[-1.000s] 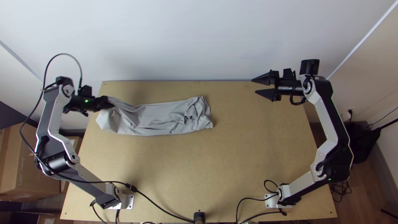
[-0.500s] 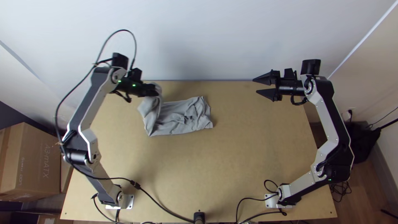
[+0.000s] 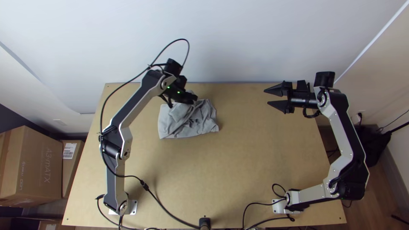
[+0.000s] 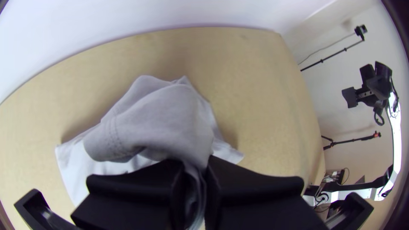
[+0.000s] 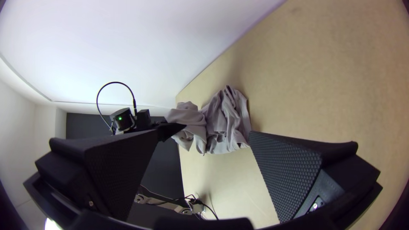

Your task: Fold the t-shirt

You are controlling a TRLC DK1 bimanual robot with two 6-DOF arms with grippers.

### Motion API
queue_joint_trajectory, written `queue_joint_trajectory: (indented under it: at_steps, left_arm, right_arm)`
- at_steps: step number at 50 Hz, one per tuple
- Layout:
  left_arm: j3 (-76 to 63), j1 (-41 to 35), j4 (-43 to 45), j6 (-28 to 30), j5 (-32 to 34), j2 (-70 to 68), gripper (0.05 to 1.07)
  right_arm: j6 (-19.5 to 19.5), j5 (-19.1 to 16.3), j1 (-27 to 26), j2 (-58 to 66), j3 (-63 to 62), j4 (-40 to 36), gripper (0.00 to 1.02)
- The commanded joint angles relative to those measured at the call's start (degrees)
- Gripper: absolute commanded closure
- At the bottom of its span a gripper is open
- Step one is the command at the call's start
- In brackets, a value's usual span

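From above, the t-shirt point(image 3: 181, 130) lies mostly toward six o'clock from the nearer left jaws, clenched on its cloth, with the parted right jaws farther off toward three o'clock.

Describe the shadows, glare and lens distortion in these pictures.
Top view: soft, faint shadows on the table, nothing harsh. Left wrist view: the table's edge bows into a curve, some corners go dark, and a soft shadow lies beside the t-shirt. Right wrist view: dark corners too, plus a small, glaring white patch near one of them.
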Motion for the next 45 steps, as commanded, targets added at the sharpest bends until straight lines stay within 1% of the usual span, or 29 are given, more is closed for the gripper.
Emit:
queue_joint_trajectory:
  at_steps: [1, 2, 3, 4, 8, 12, 18, 21, 30, 38, 45]
  left_arm:
    - [2.71, -3.99, 1.74, -1.01, -0.82, 2.75, 0.47]
    - [2.79, -4.78, 1.74, -0.83, -1.34, 3.10, 0.26]
    - [2.79, -5.57, 1.83, -0.57, -1.87, 3.54, 0.10]
    - [2.97, -6.36, 1.83, 0.14, -2.14, 3.80, 0.09]
    - [2.97, -8.65, 2.88, 2.51, -5.65, 4.24, 0.09]
    - [3.06, -8.82, 4.64, 2.25, -6.97, 4.16, 0.09]
    - [3.41, -8.65, 5.08, 2.33, -8.02, 2.75, 0.09]
    - [3.41, -7.94, 5.17, 2.25, -8.46, 1.70, 0.09]
    - [2.79, -3.37, 1.83, 2.33, -8.82, -2.61, 0.09]
    - [2.44, 1.81, 0.16, 3.04, -8.90, -8.59, 0.09]
    - [2.53, 7.17, -0.11, 3.48, -8.90, -14.56, 0.09]
  right_arm:
    - [-0.76, 0.46, -0.35, -3.87, -3.96, 1.55, 0.05]
    - [-0.76, 0.54, -0.35, -4.39, -4.58, 1.64, 0.05]
    - [-0.76, 0.63, -0.35, -4.74, -5.11, 1.73, 0.05]
    - [-0.76, 0.63, -0.35, -5.27, -5.72, 1.82, 0.05]
    - [-0.85, 0.81, -0.35, -6.77, -7.74, 1.99, 0.05]
    - [-0.76, 0.98, 0.70, -7.91, -10.20, 3.13, 0.05]
    - [-0.76, 4.06, 5.45, -8.52, -13.28, 5.16, 0.05]
    - [-0.76, 6.17, 8.08, -8.17, -14.07, 6.65, 0.05]
    - [-0.67, 10.39, 14.41, -2.37, -13.37, 10.69, 0.05]
    - [-0.76, 13.11, 19.07, 6.42, -9.15, 11.57, 0.05]
    - [-0.32, 13.46, 21.80, 14.50, -4.84, 11.48, 0.05]
